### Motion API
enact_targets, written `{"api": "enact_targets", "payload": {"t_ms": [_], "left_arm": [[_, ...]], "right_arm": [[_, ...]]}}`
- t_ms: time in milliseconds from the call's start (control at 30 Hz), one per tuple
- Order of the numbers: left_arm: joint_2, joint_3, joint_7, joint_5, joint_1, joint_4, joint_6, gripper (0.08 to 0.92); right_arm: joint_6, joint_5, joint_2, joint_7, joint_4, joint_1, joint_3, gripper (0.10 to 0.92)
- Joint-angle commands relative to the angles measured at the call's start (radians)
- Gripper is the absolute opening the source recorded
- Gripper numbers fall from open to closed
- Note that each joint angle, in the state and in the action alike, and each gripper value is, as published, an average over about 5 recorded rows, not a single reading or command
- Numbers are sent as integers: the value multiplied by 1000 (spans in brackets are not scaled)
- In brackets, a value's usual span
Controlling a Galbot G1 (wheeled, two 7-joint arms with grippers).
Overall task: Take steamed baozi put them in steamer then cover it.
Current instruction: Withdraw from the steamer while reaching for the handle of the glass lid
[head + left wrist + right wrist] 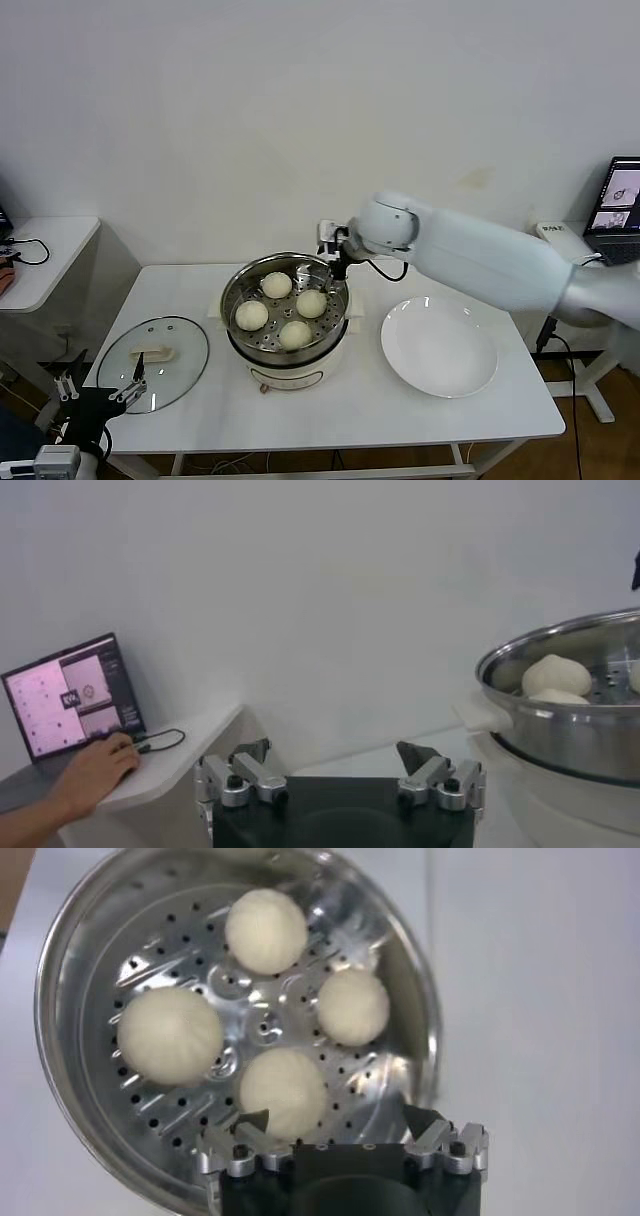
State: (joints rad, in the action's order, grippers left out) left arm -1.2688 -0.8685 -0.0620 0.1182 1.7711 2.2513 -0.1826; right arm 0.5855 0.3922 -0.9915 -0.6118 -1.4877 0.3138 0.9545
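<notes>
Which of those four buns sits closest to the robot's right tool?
The bun directly below the open right tool, at the steamer's back-right in the head view. The other three lie farther across the tray.

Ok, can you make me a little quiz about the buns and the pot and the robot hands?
1. How many buns sit in the steamer?
2. True or false: the glass lid is already on the steamer.
3. Which gripper is over the steamer? A) left gripper B) right gripper C) neither

Key
1. Four, all on the holed tray.
2. False. The lid lies flat on the table, left of the steamer. The white plate on the other side is empty.
3. B. The right gripper is open above the buns, holding nothing. The left gripper is open too, up in the air by the lid's near edge.
</notes>
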Motion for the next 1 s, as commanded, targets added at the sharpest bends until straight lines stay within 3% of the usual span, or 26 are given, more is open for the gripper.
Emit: {"api": "enact_targets", "payload": {"t_ms": [33, 267, 567, 767, 1000], "left_arm": [[-2, 4, 0, -2, -6, -11, 0, 823], [-1, 7, -2, -9, -19, -43, 11, 823], [4, 22, -9, -99, -38, -117, 56, 823], [26, 36, -11, -373, -66, -196, 96, 823], [84, 17, -55, -815, -66, -300, 192, 823]], "right_arm": [[-177, 104, 240, 453, -232, -338, -311, 823], [-424, -109, 252, 587, -319, -929, -872, 823], [-737, -326, -4, 551, -388, -1575, -1486, 823], [-846, -404, -235, 511, -406, -1786, -1661, 823], [-880, -422, -374, 515, -403, -1884, -1773, 822]]}}
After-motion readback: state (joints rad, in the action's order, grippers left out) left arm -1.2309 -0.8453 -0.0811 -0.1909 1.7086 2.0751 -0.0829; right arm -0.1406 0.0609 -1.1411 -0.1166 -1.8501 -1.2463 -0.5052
